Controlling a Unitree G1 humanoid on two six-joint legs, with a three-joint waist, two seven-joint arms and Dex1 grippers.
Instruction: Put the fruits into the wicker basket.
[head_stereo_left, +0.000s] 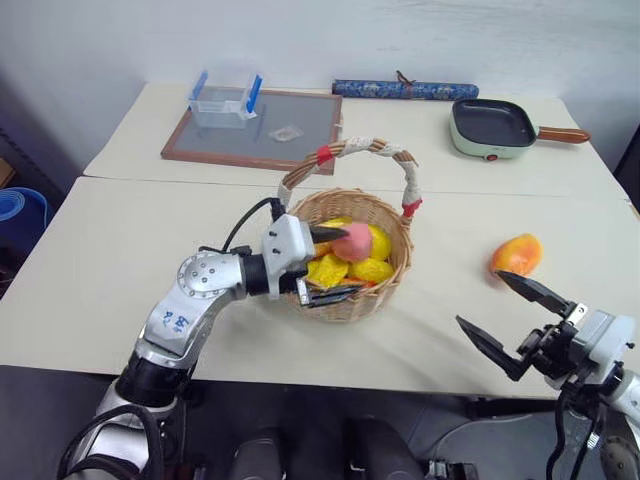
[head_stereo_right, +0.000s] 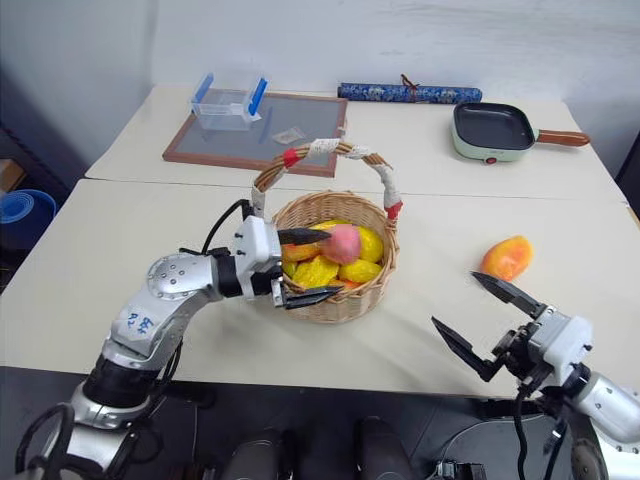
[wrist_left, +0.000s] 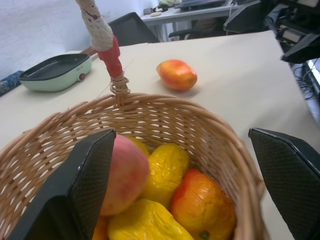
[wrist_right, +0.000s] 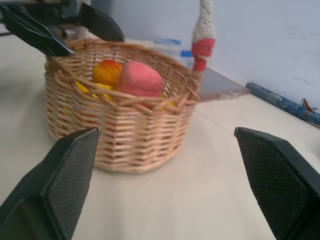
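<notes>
Several fruits in, one out. Peach (head_stereo_left: 352, 241) on top of the small yellow fruits (head_stereo_left: 350, 268) inside the wicker basket (head_stereo_left: 398, 265), touching one finger of the left gripper (head_stereo_left: 327, 265); jaws spread wide over the near rim, nothing pinched. Reads as a release just made, though contact with that finger leaves it not fully certain. Mango (head_stereo_left: 516, 254) on the table (head_stereo_left: 100, 260), well apart from the basket on its right side. Right gripper (head_stereo_left: 510, 320) spread wide, empty, near the table's front edge, just short of the mango. Next move, by judgement: right gripper forward to straddle the mango, close across its narrow width, lift clear of the rim. Handle arch (head_stereo_left: 345, 153) to be avoided on the way in.
</notes>
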